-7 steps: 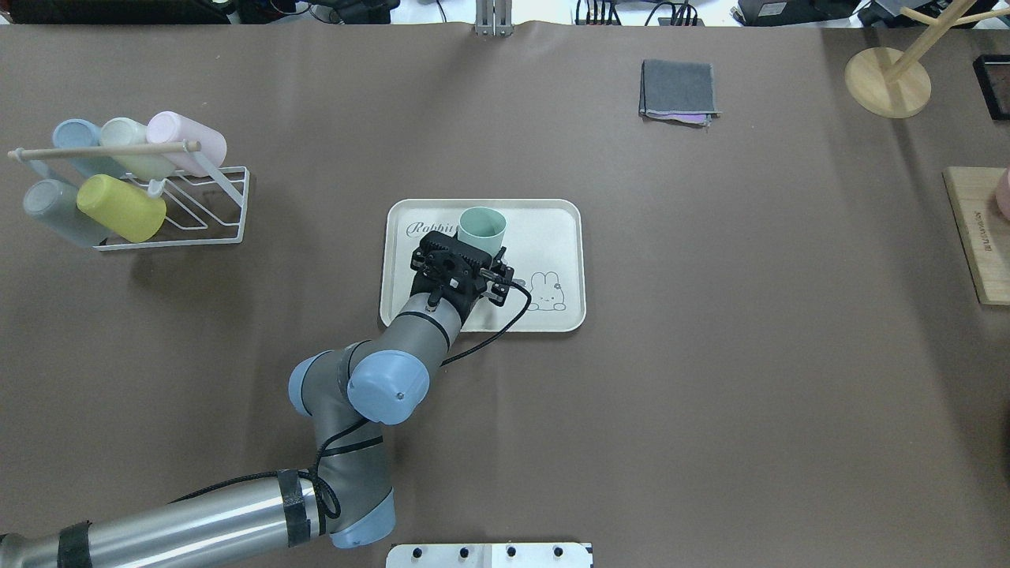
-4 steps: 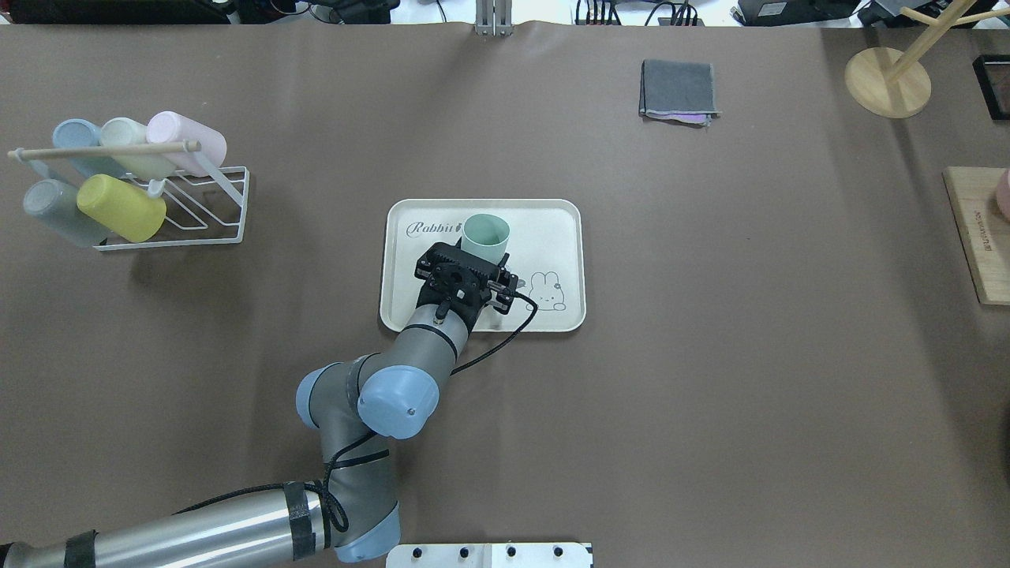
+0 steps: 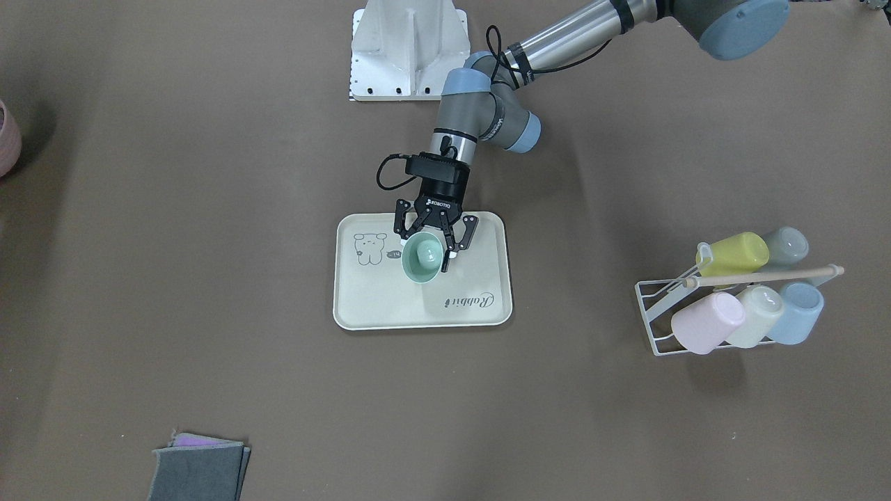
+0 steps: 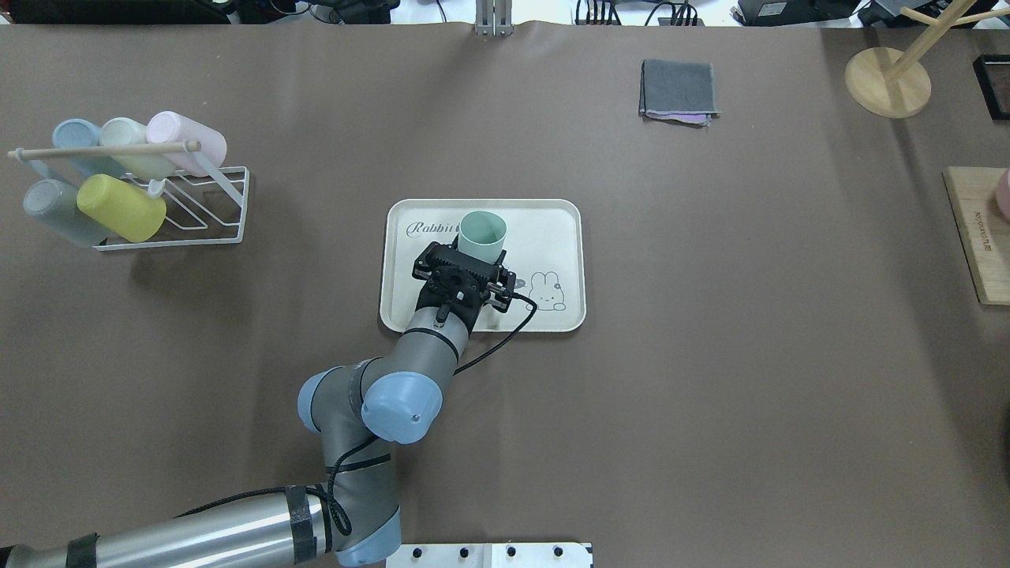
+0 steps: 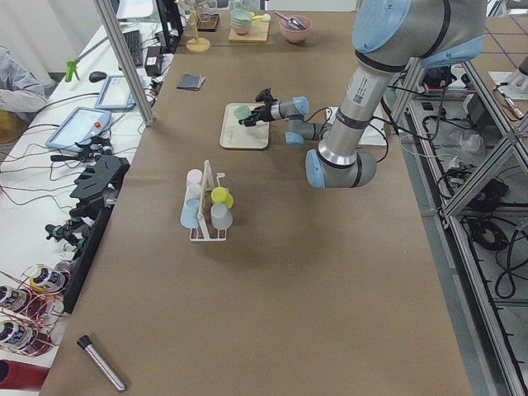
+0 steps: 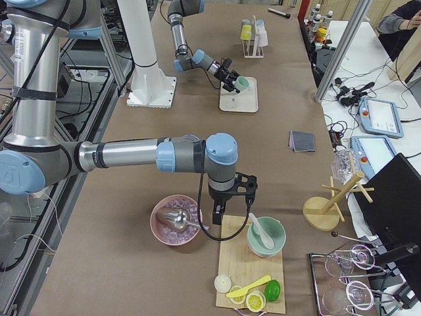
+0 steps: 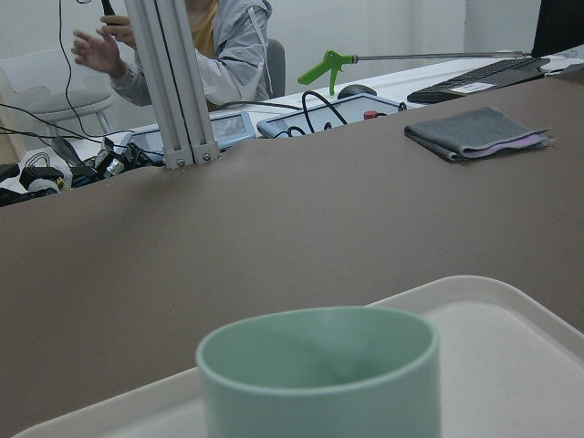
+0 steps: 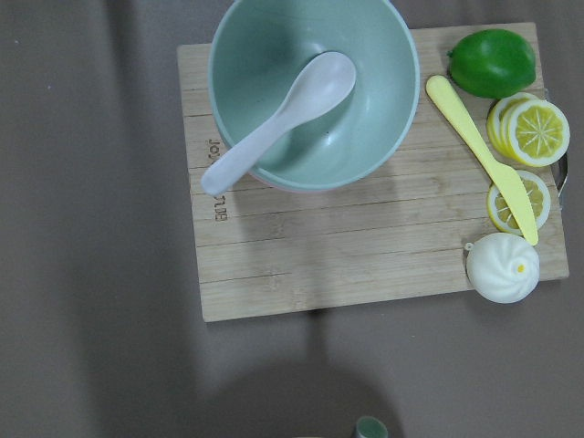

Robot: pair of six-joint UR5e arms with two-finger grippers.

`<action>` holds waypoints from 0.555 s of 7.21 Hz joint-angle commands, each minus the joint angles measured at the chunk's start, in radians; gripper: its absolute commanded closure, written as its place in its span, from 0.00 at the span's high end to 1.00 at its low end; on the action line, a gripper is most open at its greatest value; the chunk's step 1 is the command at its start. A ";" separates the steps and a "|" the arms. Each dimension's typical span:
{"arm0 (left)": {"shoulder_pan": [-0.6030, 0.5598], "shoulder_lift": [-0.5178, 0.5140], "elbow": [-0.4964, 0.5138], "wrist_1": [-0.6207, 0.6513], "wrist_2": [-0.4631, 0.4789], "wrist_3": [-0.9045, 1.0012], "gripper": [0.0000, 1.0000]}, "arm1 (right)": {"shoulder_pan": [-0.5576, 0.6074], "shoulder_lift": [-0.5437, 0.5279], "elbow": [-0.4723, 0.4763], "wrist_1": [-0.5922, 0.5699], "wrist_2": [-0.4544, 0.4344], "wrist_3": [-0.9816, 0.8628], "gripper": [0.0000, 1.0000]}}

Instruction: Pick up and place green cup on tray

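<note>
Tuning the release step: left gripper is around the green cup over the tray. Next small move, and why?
Probably open the left gripper and let go. The green cup leans between the jaws, well inside the tray rim, and may not sit flat, though no view shows its base clearly. If it hangs, ease down first.

Overhead cam sits behind my shoulders, looking forward and down. Front cam faces me from across the table (image 4: pixel 710 394), steep. Both share the tray (image 4: pixel 552 229) and the folded grey cloth (image 4: pixel 678 91), mirrored. Side cams look along the table from each end, far off. Left wrist cam is low, close behind the green cup (image 7: pixel 319 383); right wrist cam looks straight down on the cutting board (image 8: pixel 365 265).
</note>
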 commanded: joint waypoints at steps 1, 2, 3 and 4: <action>0.020 -0.010 0.016 0.019 0.057 -0.004 0.22 | 0.000 -0.001 -0.001 0.001 0.003 0.001 1.00; 0.020 -0.012 0.019 0.019 0.064 -0.021 0.22 | 0.000 -0.001 -0.001 0.001 0.003 -0.001 1.00; 0.020 -0.013 0.021 0.020 0.064 -0.022 0.22 | 0.000 -0.001 -0.002 0.001 0.003 -0.001 1.00; 0.020 -0.015 0.023 0.023 0.064 -0.025 0.22 | 0.000 -0.001 -0.004 0.001 0.003 -0.001 1.00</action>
